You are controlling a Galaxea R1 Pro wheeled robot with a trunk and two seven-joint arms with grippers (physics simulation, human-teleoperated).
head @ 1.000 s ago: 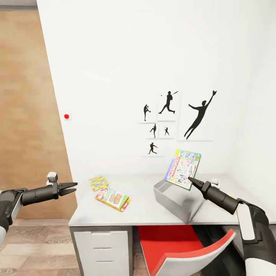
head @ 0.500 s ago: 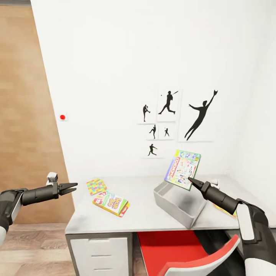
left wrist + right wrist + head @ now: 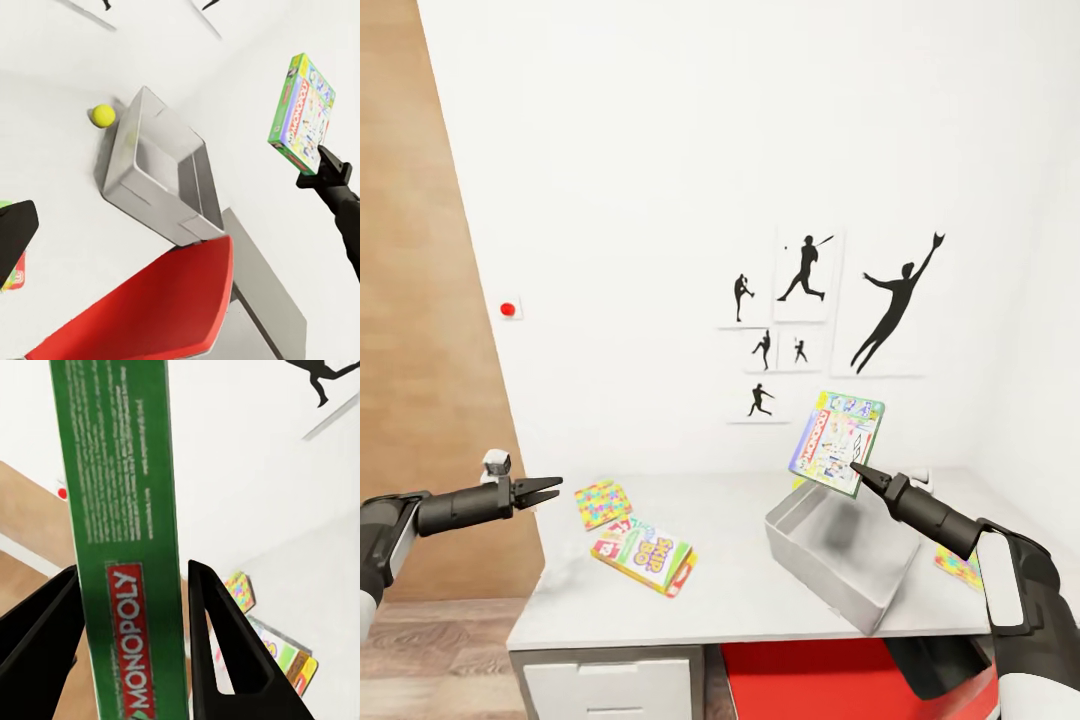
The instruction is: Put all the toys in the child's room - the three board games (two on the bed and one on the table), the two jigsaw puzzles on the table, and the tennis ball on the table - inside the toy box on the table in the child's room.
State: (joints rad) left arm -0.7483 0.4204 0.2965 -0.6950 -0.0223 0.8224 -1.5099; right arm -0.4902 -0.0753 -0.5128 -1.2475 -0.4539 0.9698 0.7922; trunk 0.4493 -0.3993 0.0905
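My right gripper is shut on a green-edged pastel board game, lettered "MONOPOLY", and holds it upright in the air above the far end of the toy box. The grey toy box rests on the table with nothing visible inside. The tennis ball lies on the table just beyond the box. A SKIP-BO board game and a jigsaw puzzle lie at the table's left end. Another jigsaw puzzle lies right of the box. My left gripper hangs open left of the table, holding nothing.
A red chair is tucked under the table in front of the toy box. White drawers sit under the table's left end. Baseball silhouette pictures hang on the white wall behind. A wood-panelled wall stands at the left.
The whole view has shifted, so the camera has moved: the table now sits lower and more to the left. Both arms keep their poses, and the right gripper still holds the board game.
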